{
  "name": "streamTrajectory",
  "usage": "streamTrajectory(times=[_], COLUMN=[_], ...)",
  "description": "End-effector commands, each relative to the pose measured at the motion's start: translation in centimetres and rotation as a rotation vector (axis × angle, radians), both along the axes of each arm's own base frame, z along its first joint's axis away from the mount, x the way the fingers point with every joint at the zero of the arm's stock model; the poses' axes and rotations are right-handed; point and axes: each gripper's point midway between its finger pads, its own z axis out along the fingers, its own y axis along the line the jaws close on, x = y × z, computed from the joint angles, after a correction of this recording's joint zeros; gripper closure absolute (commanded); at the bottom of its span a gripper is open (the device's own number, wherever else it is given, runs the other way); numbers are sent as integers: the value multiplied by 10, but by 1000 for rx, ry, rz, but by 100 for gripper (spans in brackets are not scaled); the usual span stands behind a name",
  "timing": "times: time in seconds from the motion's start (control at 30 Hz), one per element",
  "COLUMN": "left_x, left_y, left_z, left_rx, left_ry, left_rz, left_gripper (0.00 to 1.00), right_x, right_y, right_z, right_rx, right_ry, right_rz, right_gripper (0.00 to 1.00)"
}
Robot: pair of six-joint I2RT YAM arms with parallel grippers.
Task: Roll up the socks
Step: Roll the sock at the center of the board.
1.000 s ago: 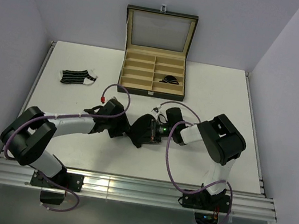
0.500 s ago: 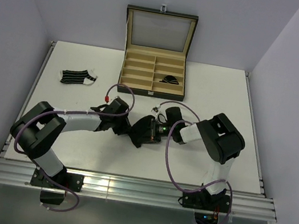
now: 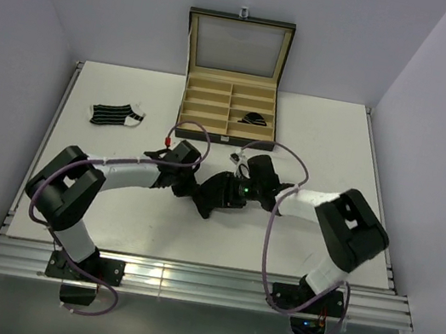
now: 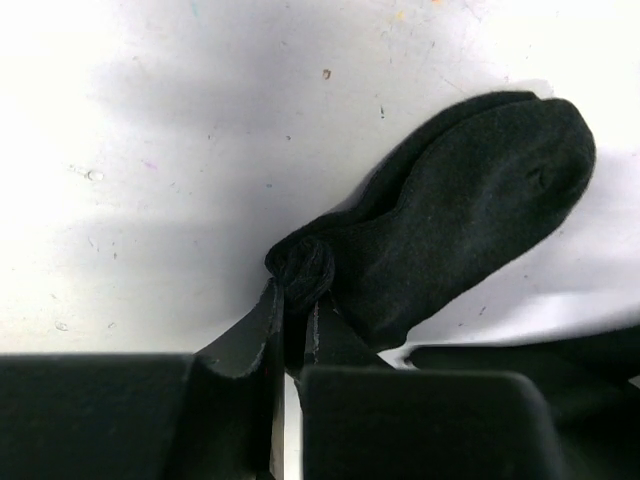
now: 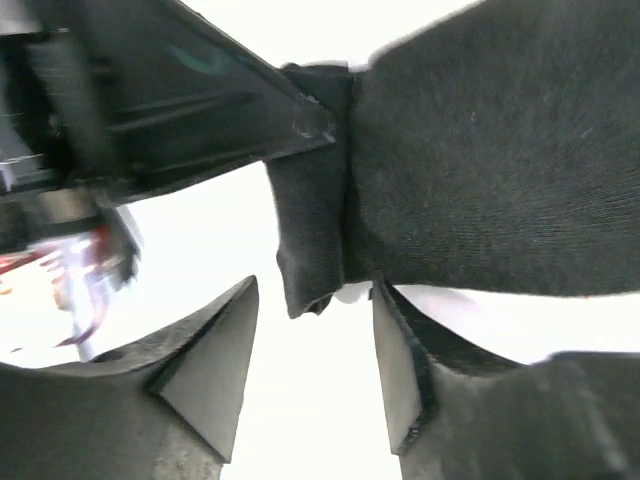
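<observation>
Sock (image 4: 470, 200) end pinched tight in left gripper (image 4: 295, 302); right gripper (image 5: 312, 320) stands parted beside it. So thin a pinch may slip, unrolling it.

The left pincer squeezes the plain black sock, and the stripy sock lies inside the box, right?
No. The black-and-white striped fabric sock lies on the white table, left of the tan-lined black box, as the top external view shows. The left pincer does squeeze the plain black sock.
</observation>
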Motion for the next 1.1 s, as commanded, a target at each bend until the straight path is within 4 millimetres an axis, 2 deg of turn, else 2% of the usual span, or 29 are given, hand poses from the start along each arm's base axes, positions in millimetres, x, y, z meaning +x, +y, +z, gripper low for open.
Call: streamTrajectory(times=[0.0,0.03,0.1,0.13,0.17,0.2,0.23,0.37,0.63,0.87,1.07], left_x=[-5,-6,-6,-4,-5,-6,-5,-4,-3,-3,-3], left_y=[17,18,17,15,16,14,13,10,6,6,3], left_z=[-16,-17,-19,-17,-19,-19,-18,-18,-17,-17,-17], left_rx=[138,151,162,160,168,166,166,164,155,157,146], left_ry=[39,49,57,55,63,67,65,74,78,80,85], left_rz=[-48,-56,-84,-89,-99,-108,-116,-133,-151,-155,-152], left_gripper=[100,100,100,100,100,100,100,100,100,100,100], right_x=[9,21,23,18,26,26,18,19,11,4,-7], right_y=[-11,-17,-16,-9,-13,-12,-1,7,38,40,38], right_z=[15,17,33,37,44,47,51,54,32,12,1], right_rx=[-176,-243,-272,-295,-339,-364,-368,-469,-577,-613,-648], right_ry=[-235,-325,-428,-489,-556,-599,-656,-769,-833,-792,-766], right_rz=[-41,-90,-116,-93,-140,-153,-117,-142,-62,-12,18], right_gripper=[43,42,41,41,40,40,40,39,39,41,47])
